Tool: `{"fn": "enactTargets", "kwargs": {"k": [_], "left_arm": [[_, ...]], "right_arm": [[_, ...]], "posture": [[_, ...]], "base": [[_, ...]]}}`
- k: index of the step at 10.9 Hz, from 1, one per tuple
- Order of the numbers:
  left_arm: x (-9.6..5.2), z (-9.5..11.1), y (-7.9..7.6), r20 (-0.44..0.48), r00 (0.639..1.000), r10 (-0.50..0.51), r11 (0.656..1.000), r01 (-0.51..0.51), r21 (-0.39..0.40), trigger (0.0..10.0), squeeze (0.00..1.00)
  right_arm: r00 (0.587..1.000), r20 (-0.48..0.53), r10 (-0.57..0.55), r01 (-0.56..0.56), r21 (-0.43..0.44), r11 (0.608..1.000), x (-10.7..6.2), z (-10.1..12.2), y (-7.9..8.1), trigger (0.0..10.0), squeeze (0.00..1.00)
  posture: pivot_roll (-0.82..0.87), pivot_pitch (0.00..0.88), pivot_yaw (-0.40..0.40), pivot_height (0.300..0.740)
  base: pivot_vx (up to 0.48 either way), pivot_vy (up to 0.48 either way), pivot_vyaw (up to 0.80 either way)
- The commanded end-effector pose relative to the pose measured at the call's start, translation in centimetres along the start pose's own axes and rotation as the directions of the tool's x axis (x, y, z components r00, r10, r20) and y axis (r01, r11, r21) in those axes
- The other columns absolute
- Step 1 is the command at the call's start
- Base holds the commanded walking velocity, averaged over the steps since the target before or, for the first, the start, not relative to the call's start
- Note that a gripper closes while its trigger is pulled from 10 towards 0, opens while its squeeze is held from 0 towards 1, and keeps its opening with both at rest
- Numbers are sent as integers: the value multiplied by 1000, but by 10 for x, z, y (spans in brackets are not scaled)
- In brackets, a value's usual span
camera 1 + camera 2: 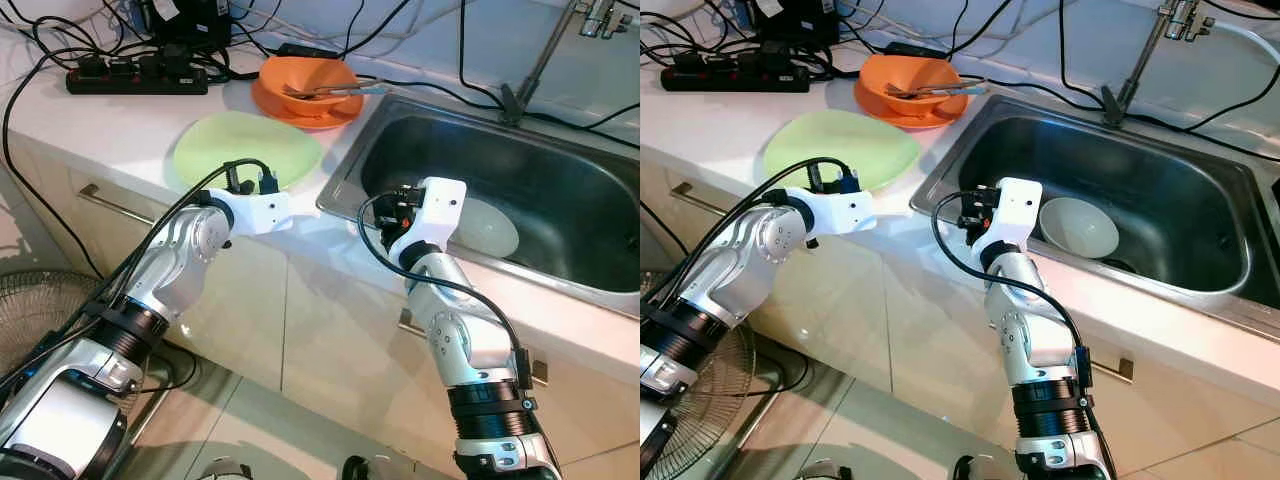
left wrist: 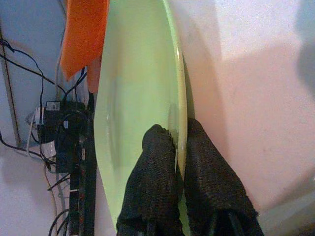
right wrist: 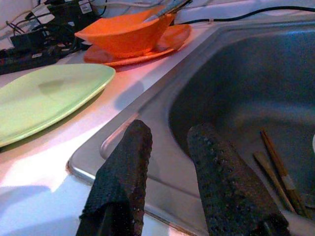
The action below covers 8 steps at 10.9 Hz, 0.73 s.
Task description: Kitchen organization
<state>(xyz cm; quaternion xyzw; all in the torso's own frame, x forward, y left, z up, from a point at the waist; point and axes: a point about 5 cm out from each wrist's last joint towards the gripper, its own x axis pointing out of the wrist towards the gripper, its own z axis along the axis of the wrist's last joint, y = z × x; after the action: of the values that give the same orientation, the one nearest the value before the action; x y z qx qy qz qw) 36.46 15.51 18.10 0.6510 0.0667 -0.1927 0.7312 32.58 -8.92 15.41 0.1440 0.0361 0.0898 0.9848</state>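
A pale green plate [image 1: 245, 150] lies flat on the white counter, left of the sink [image 1: 560, 170]. My left gripper [image 2: 179, 162] is shut on the plate's near rim, one finger [image 2: 155, 169] above and the other beneath. Behind it an orange bowl [image 1: 305, 82] holding cutlery sits on an orange plate [image 1: 275, 103]. A white bowl [image 1: 1078, 227] rests in the sink basin, with chopsticks [image 3: 276, 167] on the sink floor. My right gripper [image 3: 170, 162] is open and holds nothing, hovering over the sink's front left rim.
A black power strip [image 1: 135, 80] and tangled cables lie along the counter's back. The faucet [image 1: 540, 60] rises behind the sink. Cabinet fronts with handles [image 1: 110, 203] run below the counter edge. A floor fan [image 1: 30, 310] stands at the lower left.
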Motion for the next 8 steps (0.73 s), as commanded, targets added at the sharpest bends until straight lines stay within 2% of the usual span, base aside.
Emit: {"fn": "enactTargets", "kwargs": {"k": [1,4,5,6,7,8], "left_arm": [[2,-3,-17,-15,997,-75,997,75,-9,0,0],[2,-5,-15,-23,998,-54,999,54,-2,0,0],[0,-5,-5,-34,999,37,999,-36,6,0,0],[-4,-3,11,-29,983,181,983,-181,14,0,0],[-8,3,22,-5,959,282,959,-282,7,0,0],[-11,8,26,15,944,330,944,-330,-5,5608,0]], "right_arm": [[1000,-8,-22,22,-8,1000,-2,0,-4,10000,0],[1000,-10,-26,26,-7,1000,-1,0,-4,10000,0],[1000,-11,-28,28,-6,1000,-1,0,-5,10000,0],[999,-12,-30,30,-4,1000,-2,-1,-5,10000,0],[999,-12,-30,30,-2,1000,-2,-1,-5,10000,0],[999,-13,-30,30,-1,1000,-1,-1,-4,10000,0]], "posture": [[-35,63,-72,719],[-34,62,-72,719],[-32,63,-71,719],[-31,64,-72,719],[-31,64,-72,719],[-31,64,-72,719]], "base": [[0,0,0],[0,0,0],[0,0,0],[0,0,0],[0,0,0],[0,0,0]]}}
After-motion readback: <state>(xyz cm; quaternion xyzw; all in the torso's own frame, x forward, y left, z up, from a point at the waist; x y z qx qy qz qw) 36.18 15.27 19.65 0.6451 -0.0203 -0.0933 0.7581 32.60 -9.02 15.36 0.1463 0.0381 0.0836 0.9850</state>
